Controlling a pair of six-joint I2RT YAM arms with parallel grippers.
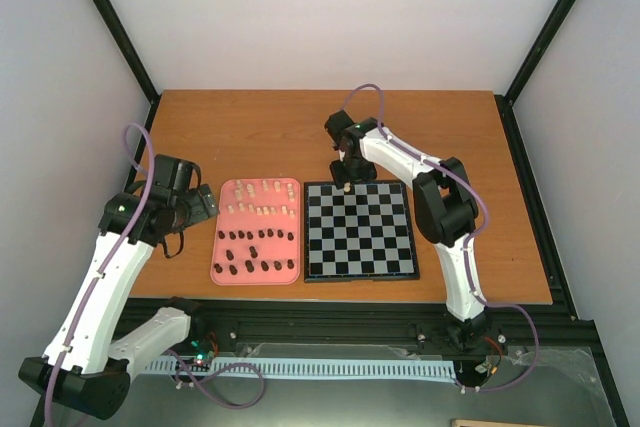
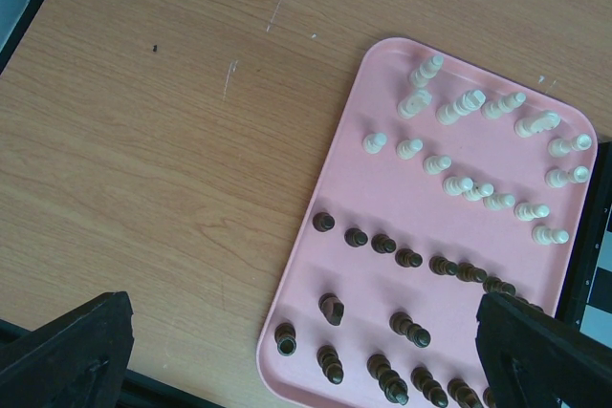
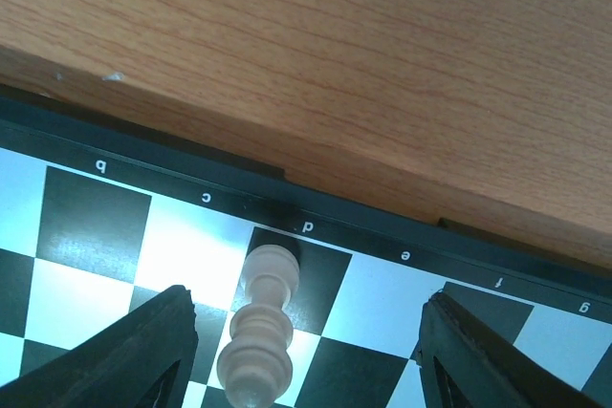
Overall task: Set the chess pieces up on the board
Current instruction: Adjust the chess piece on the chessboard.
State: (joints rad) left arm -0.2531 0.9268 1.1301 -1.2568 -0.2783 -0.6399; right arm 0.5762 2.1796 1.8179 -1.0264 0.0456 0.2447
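The board (image 1: 360,232) lies at the table's middle, and one cream chess piece (image 1: 346,187) stands on its far edge. In the right wrist view that piece (image 3: 258,332) is upright on the dark square marked d of the board (image 3: 96,226). My right gripper (image 1: 346,177) (image 3: 306,351) hangs over it, open, and neither finger (image 3: 163,351) touches it. The other cream pieces (image 1: 260,197) (image 2: 478,179) and the dark pieces (image 1: 255,252) (image 2: 402,322) sit in the pink tray (image 1: 222,247) (image 2: 382,198). Left of the tray, my left gripper (image 1: 205,202) (image 2: 301,332) is wide open and holds nothing.
The pink tray lies directly left of the board. Bare wooden table (image 1: 250,127) stretches behind both and to the right of the board. Black frame posts (image 1: 530,177) run along the table's sides. White walls close the cell.
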